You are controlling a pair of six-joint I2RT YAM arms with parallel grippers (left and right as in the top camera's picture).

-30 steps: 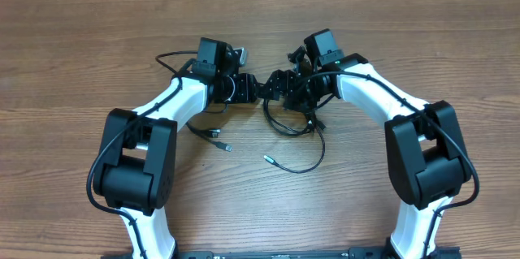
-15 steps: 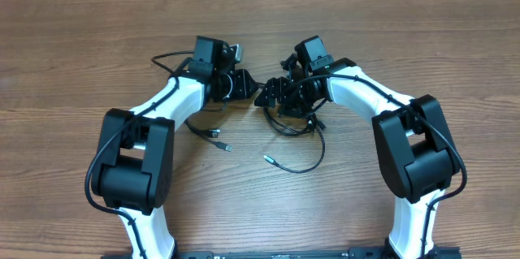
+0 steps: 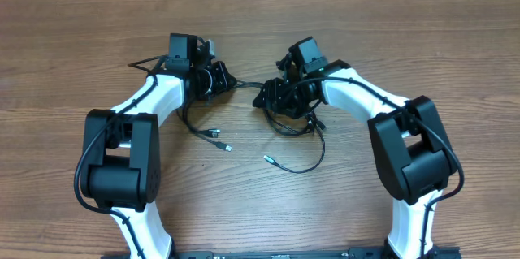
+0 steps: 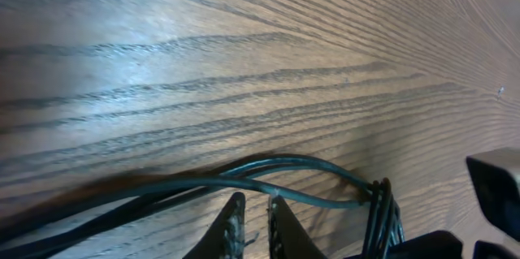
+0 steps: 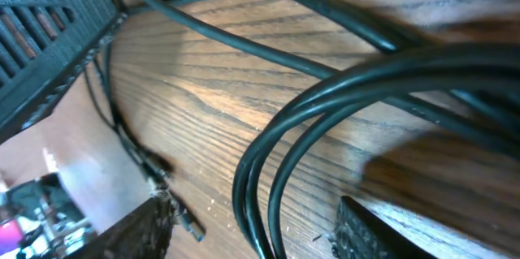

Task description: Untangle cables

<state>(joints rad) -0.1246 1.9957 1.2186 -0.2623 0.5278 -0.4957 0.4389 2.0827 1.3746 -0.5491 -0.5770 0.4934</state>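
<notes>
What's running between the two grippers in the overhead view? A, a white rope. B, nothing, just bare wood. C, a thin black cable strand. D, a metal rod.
C: a thin black cable strand stretches over the wood from the left gripper across to the tangled cables at the right gripper.

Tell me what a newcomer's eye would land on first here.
Two white-and-black arms meet over the wooden table, grippers nearly facing. A thin black strand runs in a slack curve from the left gripper to the right gripper. By the right gripper lies the tangle of cables, with loose plug ends trailing toward the near edge.
</notes>
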